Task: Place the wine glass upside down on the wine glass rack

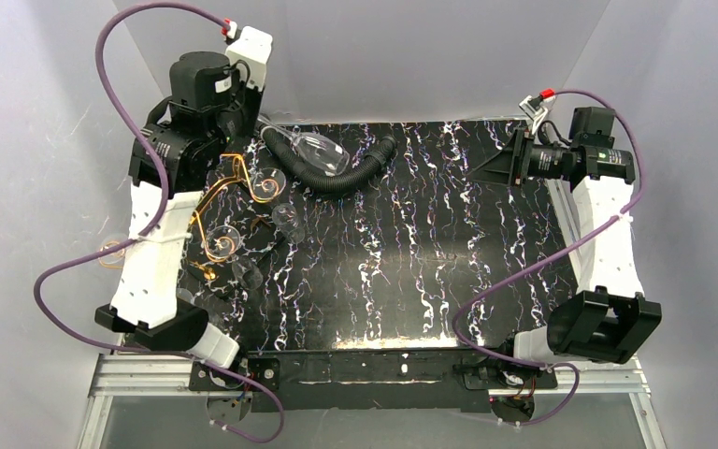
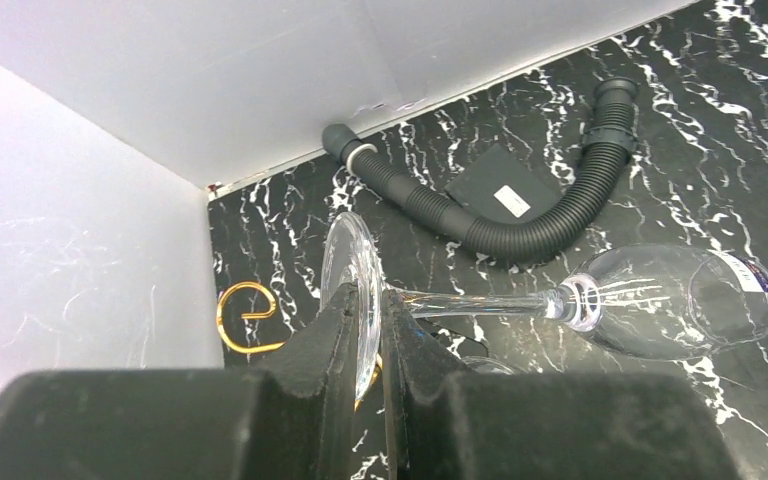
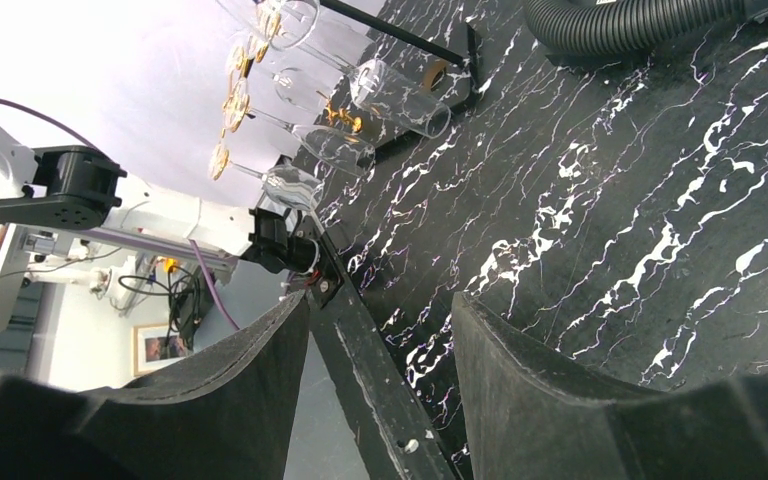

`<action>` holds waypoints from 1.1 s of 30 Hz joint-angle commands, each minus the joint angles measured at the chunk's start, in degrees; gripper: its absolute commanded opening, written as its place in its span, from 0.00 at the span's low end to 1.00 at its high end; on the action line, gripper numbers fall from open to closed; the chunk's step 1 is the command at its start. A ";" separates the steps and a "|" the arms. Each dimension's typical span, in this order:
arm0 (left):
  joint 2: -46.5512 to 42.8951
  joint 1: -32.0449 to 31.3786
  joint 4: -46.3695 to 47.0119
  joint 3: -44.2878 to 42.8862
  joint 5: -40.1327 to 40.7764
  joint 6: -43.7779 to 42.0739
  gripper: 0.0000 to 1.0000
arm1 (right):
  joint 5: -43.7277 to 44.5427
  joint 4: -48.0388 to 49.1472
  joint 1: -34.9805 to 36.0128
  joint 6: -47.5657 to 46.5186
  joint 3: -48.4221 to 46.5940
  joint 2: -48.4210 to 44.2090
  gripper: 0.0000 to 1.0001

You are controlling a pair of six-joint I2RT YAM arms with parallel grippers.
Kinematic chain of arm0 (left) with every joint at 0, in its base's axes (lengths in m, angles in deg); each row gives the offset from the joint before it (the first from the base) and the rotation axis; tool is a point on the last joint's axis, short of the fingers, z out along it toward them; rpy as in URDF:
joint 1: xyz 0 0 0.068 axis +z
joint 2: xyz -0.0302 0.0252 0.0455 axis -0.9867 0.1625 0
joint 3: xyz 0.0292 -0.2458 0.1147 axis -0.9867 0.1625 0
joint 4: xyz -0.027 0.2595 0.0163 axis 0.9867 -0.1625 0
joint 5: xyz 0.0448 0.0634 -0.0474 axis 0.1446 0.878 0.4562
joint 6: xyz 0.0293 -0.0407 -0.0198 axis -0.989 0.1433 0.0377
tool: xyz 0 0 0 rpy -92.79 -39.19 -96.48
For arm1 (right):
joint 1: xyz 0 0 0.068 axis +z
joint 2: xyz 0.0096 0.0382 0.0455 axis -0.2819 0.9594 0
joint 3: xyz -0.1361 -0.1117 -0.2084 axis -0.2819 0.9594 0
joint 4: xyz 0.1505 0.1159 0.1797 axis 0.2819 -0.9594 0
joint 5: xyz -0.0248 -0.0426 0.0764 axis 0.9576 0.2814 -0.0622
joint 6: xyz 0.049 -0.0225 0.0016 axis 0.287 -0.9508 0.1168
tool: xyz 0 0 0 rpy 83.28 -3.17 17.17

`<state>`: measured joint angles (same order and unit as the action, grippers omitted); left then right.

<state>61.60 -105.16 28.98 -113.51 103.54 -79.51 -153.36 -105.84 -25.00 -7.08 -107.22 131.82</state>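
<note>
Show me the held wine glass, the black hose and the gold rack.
wine glass (image 2: 660,305): left wrist view, on its bowl.
black hose (image 2: 520,243): left wrist view, on its bend.
gold rack (image 1: 264,186): top view, on a scroll.

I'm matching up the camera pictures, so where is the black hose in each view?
Top external: hose, upper middle, just left of centre.
Left wrist: upper middle to upper right.
Right wrist: top right corner.
Shared landmark: the gold rack, in all three.

rack (image 1: 264,185) is set on table (image 1: 411,262), left side; hose (image 1: 355,176) is laid behind-right of it; wine glass (image 1: 316,150) is held sideways above hose's left end.
</note>
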 commanded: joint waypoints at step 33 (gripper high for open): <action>2.76 14.12 19.21 19.12 8.94 -23.47 0.00 | -4.90 -5.38 5.46 -5.10 -11.55 12.67 0.61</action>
<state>70.01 -91.80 42.97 -96.09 109.15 -100.23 -156.55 -110.83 -19.82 -11.38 -116.05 144.48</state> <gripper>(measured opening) 0.088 0.613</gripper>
